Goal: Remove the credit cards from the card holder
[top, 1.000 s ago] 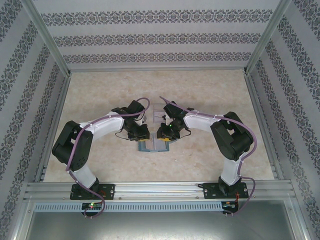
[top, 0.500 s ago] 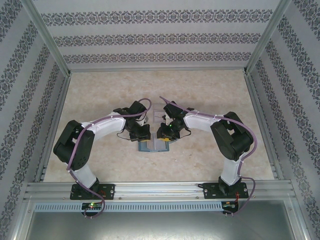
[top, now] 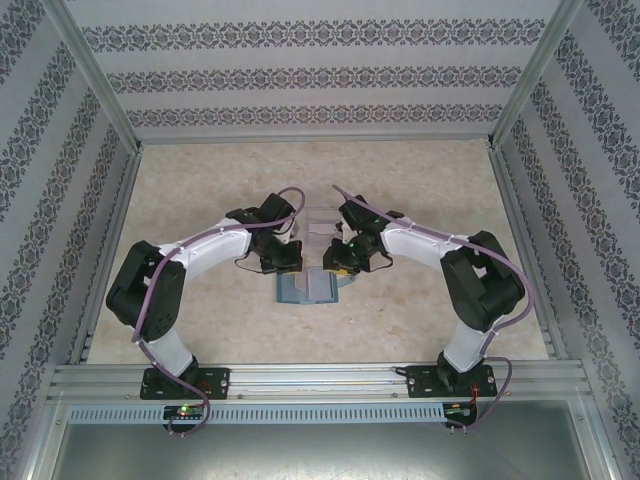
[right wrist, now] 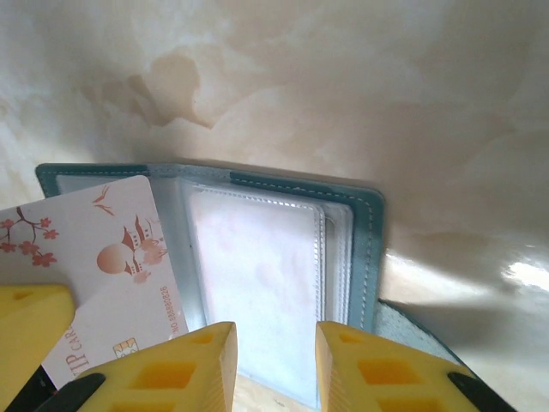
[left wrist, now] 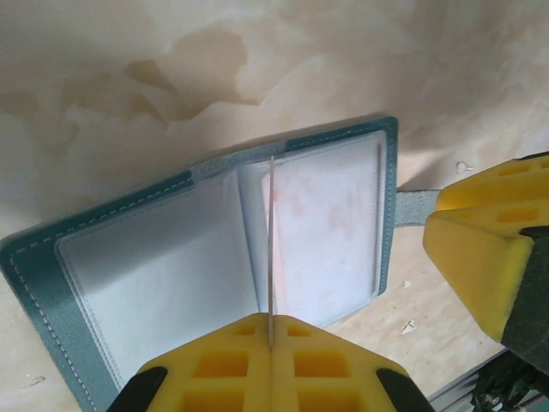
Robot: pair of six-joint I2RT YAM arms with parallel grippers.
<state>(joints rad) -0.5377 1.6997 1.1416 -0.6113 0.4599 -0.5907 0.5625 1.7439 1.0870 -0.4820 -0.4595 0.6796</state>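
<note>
One card point(right wrist: 103, 249) between left jaws

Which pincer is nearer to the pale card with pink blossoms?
Left. The left pincer grips the card by its edge; the right pincer stands open beside it, above the card holder.

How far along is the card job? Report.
Done: the card holder lies open. In hand: the left gripper is shut on the pale card, which overlaps the holder's left page; the right gripper, jaws apart, sits over the right page. Left: pull that card clear, then look for more cards.
</note>
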